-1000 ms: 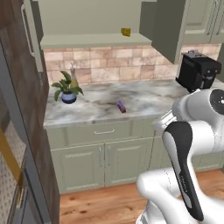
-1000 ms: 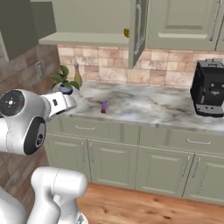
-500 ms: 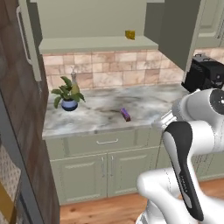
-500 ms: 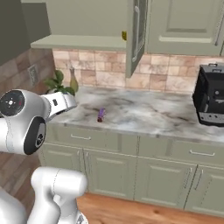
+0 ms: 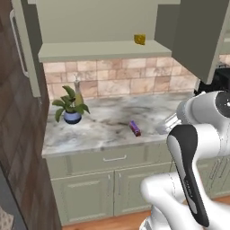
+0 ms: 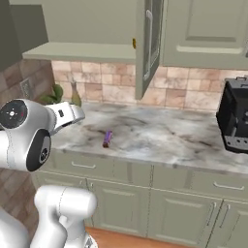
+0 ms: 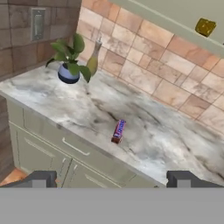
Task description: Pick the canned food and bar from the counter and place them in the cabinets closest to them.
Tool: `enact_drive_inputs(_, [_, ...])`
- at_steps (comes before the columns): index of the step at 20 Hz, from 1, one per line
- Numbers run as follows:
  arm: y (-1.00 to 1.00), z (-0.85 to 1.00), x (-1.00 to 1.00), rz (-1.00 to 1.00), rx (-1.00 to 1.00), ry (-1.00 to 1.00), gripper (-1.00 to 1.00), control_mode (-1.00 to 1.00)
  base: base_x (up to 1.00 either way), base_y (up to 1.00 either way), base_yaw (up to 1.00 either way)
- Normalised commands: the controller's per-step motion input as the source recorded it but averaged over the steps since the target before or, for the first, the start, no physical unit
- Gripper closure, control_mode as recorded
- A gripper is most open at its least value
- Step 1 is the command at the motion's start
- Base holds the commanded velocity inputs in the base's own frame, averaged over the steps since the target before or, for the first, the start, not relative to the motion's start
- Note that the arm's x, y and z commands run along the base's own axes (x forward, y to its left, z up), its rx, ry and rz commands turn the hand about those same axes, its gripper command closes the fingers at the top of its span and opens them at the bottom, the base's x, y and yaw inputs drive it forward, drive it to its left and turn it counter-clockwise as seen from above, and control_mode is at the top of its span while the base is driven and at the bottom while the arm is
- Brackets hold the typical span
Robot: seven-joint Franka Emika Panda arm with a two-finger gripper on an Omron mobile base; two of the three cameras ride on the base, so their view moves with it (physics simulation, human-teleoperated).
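Note:
The bar [image 7: 118,131], dark purple with reddish ends, lies flat on the marbled counter [image 7: 162,144] close to its front edge. It also appears as the bar [image 5: 134,129] and the bar [image 6: 107,138]. My gripper [image 7: 111,180] hovers in front of the counter, short of the bar and above it. It is open, the fingertips [image 7: 40,179] far apart with nothing between them. Above the counter the wall cabinet stands open, showing its shelf [image 5: 103,48] and its swung-out door [image 6: 147,46]. The canned food is out of view.
A potted plant [image 5: 69,108] and a slim bottle [image 7: 93,61] stand at the counter's left end. A yellow wedge [image 5: 139,39] sits on the cabinet shelf. A black coffee machine [image 6: 235,118] occupies the right. A brown stone-tiled wall [image 5: 18,134] closes the left side.
The whole picture has shifted in both base views, so the base has driven closer to the counter. The bar lies in the same spot on the counter.

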Motion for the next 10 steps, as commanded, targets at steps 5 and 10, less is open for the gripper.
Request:
enact_drive_inputs(5, [0.0, 0.0, 0.0, 0.0, 0.0, 0.0, -1.0, 1.0, 0.55, 0.29, 0.0])
enact_drive_inputs(10, [0.0, 0.0, 0.0, 0.0, 0.0, 0.0, -1.0, 1.0, 0.54, 0.28, 0.0])
